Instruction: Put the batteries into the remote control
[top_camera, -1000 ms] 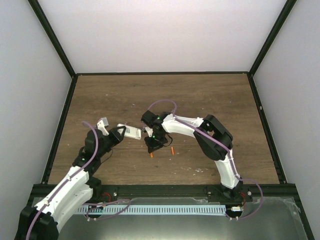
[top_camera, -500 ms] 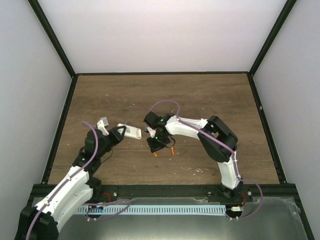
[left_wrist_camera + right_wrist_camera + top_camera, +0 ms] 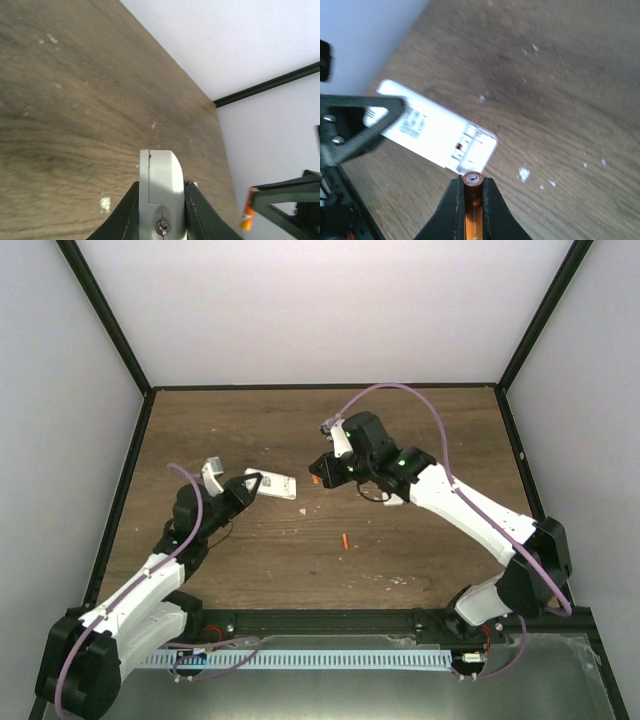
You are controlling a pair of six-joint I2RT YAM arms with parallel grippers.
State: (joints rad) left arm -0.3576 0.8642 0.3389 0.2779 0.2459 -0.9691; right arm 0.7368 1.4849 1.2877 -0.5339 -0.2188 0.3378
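Misalignment threatens: right fingers clench a thin orange cylindrical battery just short of the white rectangular plastic remote (bay seemingly open), clamped aloft by left fingers; a skewed push could jam or drop it. A second orange battery lies on the wooden tabletop.

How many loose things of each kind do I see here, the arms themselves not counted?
Remote control: 1, gripped by the left tool.
Batteries: 2, the held battery in the right tool, the loose battery lying on the table.
White piece, likely the battery cover: 1, lying on the table under the right arm.
Total: 4.
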